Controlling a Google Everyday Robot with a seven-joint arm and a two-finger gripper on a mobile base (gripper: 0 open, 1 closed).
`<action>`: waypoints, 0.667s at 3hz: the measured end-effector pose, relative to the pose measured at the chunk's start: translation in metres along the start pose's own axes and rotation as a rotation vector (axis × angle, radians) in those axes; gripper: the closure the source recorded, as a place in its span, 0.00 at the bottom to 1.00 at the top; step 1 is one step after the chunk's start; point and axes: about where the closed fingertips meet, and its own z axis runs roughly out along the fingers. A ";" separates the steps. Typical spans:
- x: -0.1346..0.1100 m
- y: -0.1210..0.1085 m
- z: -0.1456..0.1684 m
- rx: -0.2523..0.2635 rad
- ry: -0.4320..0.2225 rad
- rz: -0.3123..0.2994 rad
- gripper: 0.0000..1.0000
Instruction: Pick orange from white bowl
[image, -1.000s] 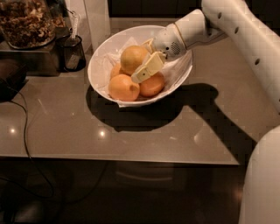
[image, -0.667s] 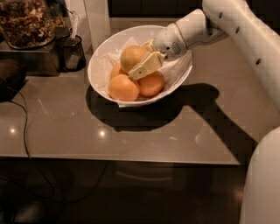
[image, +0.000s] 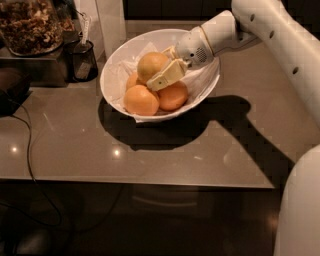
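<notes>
The white bowl (image: 116, 65) stands on the grey table, lined with crumpled white paper. Several fruits lie in it. The paler yellow-orange orange (image: 150, 64) sits on top of three deeper orange fruits (image: 141, 100). My gripper (image: 159, 68) reaches in from the right and straddles the pale orange. Its cream front finger (image: 166, 77) lies against the orange's near side, and the other finger shows at the far side. The fingers are closed on the orange, which still rests on the other fruits.
A small black mesh cup (image: 83, 61) stands left of the bowl. A glass jar of nuts (image: 30, 25) is at the back left. A black cable (image: 29, 160) runs over the table's left part. The table's front edge (image: 150, 182) is near.
The gripper has shifted slightly around the pale orange. The bowl and the other fruits have not moved.
</notes>
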 end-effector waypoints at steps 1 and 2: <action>-0.012 0.015 -0.009 0.012 -0.006 -0.040 1.00; -0.029 0.049 -0.029 0.081 0.000 -0.101 1.00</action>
